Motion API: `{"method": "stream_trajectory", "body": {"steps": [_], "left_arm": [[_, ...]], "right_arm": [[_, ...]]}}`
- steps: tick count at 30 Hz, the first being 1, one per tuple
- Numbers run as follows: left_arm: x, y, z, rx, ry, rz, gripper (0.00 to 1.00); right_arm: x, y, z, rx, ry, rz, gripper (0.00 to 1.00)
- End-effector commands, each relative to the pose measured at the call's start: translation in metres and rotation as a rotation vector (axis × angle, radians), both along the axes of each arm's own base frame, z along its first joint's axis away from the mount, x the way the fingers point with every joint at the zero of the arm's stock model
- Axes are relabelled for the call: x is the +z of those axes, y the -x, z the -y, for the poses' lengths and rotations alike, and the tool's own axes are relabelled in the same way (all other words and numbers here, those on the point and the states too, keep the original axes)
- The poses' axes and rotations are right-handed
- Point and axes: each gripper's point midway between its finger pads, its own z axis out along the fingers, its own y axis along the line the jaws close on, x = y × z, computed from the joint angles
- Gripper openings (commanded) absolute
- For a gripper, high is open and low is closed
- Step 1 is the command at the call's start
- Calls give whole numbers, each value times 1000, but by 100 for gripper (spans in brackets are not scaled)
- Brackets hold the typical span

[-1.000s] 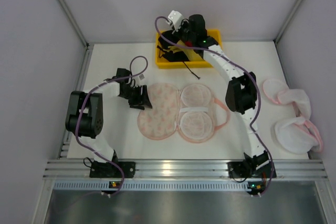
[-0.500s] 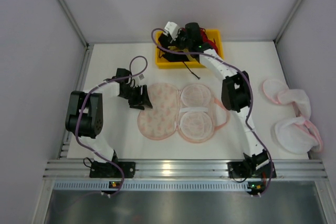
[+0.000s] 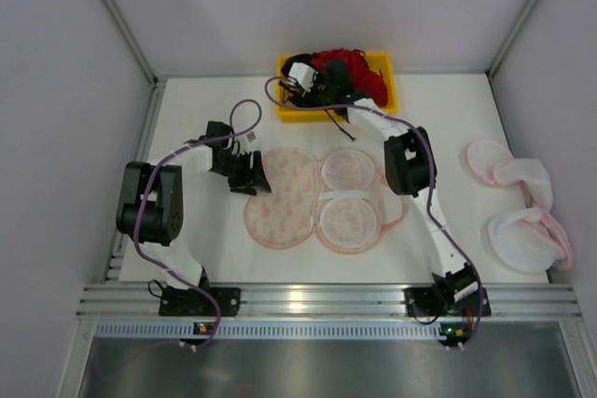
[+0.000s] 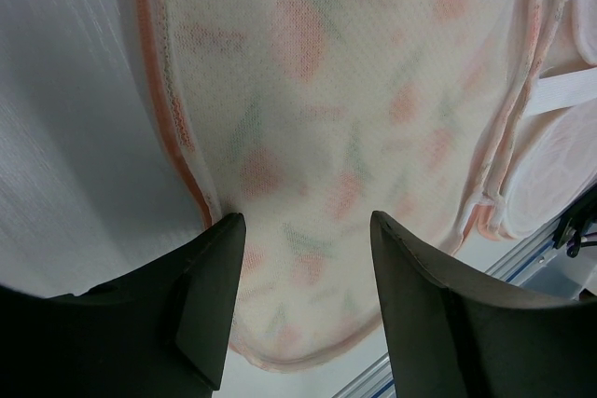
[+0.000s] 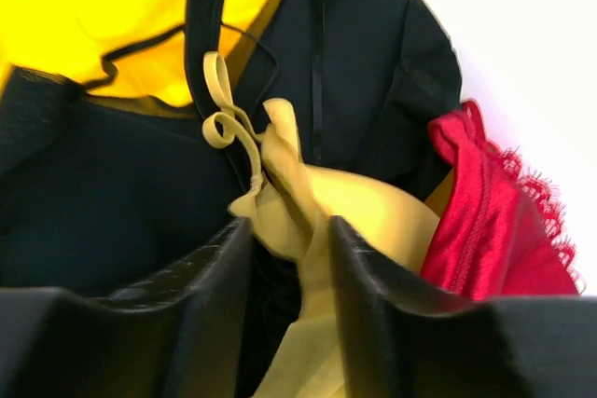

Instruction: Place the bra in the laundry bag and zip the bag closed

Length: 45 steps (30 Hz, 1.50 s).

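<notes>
Fingers of right hand, swung left over bin, now parted astride yellow bra.

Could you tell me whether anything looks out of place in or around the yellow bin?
Yes: a black strap trails over the yellow bin's front edge onto the table. Also, the yellow bra, not the red bra, lies between the right gripper's parted fingers.

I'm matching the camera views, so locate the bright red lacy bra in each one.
Top external: bright red lacy bra at top centre, inside the yellow plastic bin.
Left wrist: not in it.
Right wrist: right side, beside a mustard-yellow bra.
Shared landmark: the yellow plastic bin, seen in the top and right wrist views.
</notes>
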Motion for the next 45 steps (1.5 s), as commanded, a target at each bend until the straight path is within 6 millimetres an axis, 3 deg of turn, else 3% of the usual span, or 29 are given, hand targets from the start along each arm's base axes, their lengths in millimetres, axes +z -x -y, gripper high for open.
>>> {"method": "stream_trajectory", "body": {"steps": [1, 2, 3, 6, 8, 11, 12, 14, 15, 17, 18, 19, 27, 30, 32, 35, 36, 38, 39, 41, 45], "left_arm": [[-13, 7, -6, 13, -28, -45, 63], [-13, 7, -6, 13, -28, -46, 63], [-14, 8, -6, 12, -30, -48, 63], [-14, 8, -6, 9, -29, -46, 63], [-13, 8, -6, 5, -30, -40, 63], [-11, 6, -6, 3, -30, -29, 63], [-11, 6, -6, 4, -32, -31, 63], [-10, 6, -6, 1, -26, -29, 63], [-11, 6, -5, 2, -26, -31, 63], [-10, 4, -4, 0, -19, -31, 63], [-10, 4, -4, 1, -19, -32, 63], [-10, 3, -4, 2, -18, -31, 63], [-6, -2, -3, -1, -12, -15, 63], [-4, -2, -2, -6, -11, -10, 64], [-5, -3, -2, -6, -13, -10, 65], [-3, -4, -2, -2, -11, -6, 67], [-4, -3, -2, 4, -10, -14, 67], [-4, -1, -1, 5, -5, -21, 67], [-4, -1, -1, 6, -5, -20, 67], [-5, 0, -2, 9, -13, -22, 67], [-8, 2, -3, 11, -16, -30, 67]], "right_arm": [[30, -21, 1, -25, -9, 137, 34], [31, -25, 6, -40, -8, 144, 29], [32, -27, 9, -52, -7, 146, 18], [42, -30, 15, -72, -6, 163, 1], [52, -29, 15, -76, -17, 172, 0], [84, -25, 13, -74, -70, 191, 0], [106, -21, 12, -67, -109, 202, 0], [128, -14, 8, -49, -150, 207, 0], [151, -9, 9, -48, -187, 218, 0], [166, -1, 6, -33, -225, 210, 0], [186, 5, 9, -28, -244, 227, 0], [185, 9, 8, -23, -250, 215, 0], [235, 29, 12, -20, -346, 224, 0], [242, 39, 9, 20, -338, 205, 0], [228, 47, 3, 63, -299, 153, 1], [189, 51, -3, 93, -224, 87, 32], [167, 46, -3, 81, -192, 64, 43], [133, 32, -1, 7, -136, 58, 50], [131, 26, 2, -21, -130, 69, 56], [109, 9, 16, -102, -79, 70, 57], [103, -16, 41, -201, -65, 137, 58]]}}
